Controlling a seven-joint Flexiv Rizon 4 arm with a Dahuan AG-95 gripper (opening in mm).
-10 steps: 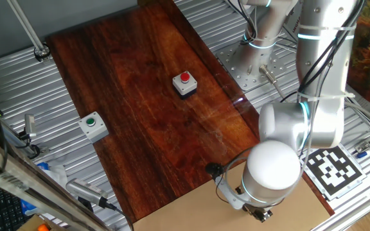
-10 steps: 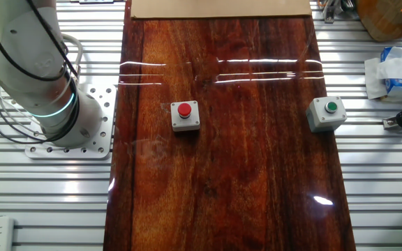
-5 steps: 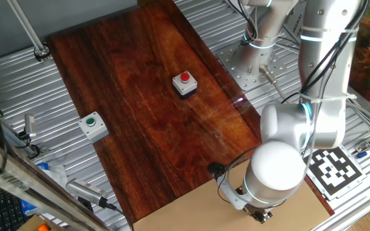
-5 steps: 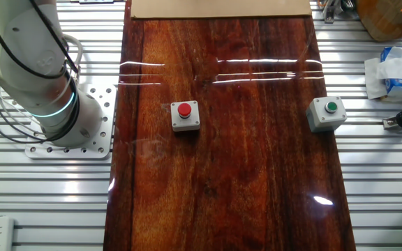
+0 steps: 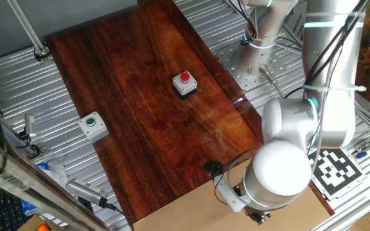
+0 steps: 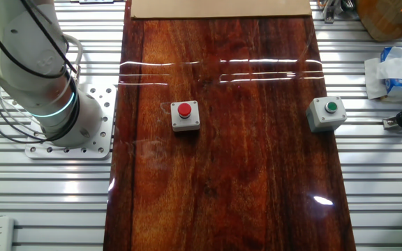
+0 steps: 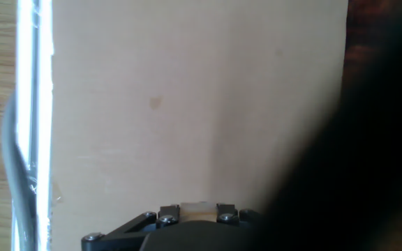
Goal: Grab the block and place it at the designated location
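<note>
Tan wooden block [image 7: 197,208]: bottom centre of the hand view, pinched in the gripper [image 7: 197,211] above a cardboard sheet [image 7: 187,104]. Red-button box [image 5: 184,84]: mid-frame on the dark wood desk [image 5: 127,83]. Green-button box [image 5: 93,126]: left, at the desk edge.

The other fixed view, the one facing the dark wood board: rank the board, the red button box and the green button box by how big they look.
1. The wood board, by far the largest.
2 and 3. The green button box and the red button box look about alike; the green one seems slightly bigger, too close to rank.
</note>
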